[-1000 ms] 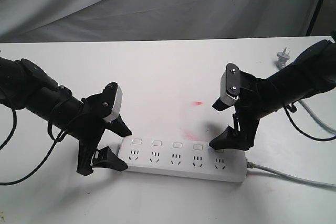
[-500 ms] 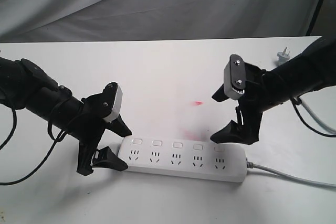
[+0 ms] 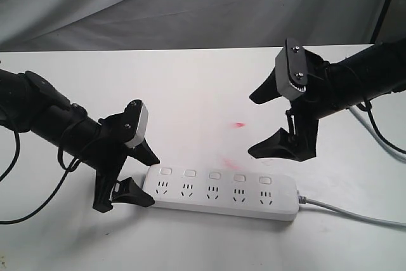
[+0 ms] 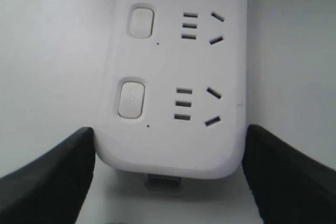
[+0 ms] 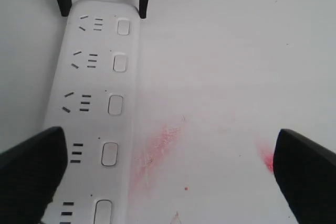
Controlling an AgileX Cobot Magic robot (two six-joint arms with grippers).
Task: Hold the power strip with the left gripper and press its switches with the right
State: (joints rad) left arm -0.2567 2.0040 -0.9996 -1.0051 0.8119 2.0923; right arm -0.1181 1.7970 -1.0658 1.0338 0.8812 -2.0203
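The white power strip (image 3: pixel 222 193) lies along the table's front, its grey cord (image 3: pixel 355 214) trailing right. My left gripper (image 3: pixel 153 181) clamps the strip's left end; in the left wrist view its black fingers (image 4: pixel 58 171) press both long sides of the power strip (image 4: pixel 178 77), the left gripper (image 4: pixel 169 174) just past the rounded end. The five square switches (image 3: pixel 214 175) sit in a row, all uncovered. My right gripper (image 3: pixel 252 126) hangs open, raised behind the strip's right part, touching nothing. In the right wrist view the right gripper (image 5: pixel 170 182) is spread wide over bare table beside the switches (image 5: pixel 109 153).
Red smudges (image 3: pixel 238 124) mark the white table (image 3: pixel 190 93) behind the strip. A grey cloth backdrop (image 3: pixel 190 4) hangs beyond the far edge, and a black pole (image 3: pixel 384 4) stands at the back right. A loose cable (image 3: pixel 380 136) droops under the right arm.
My right gripper has lifted off the rightmost switch and risen almost straight up. The left gripper and the strip have not moved.
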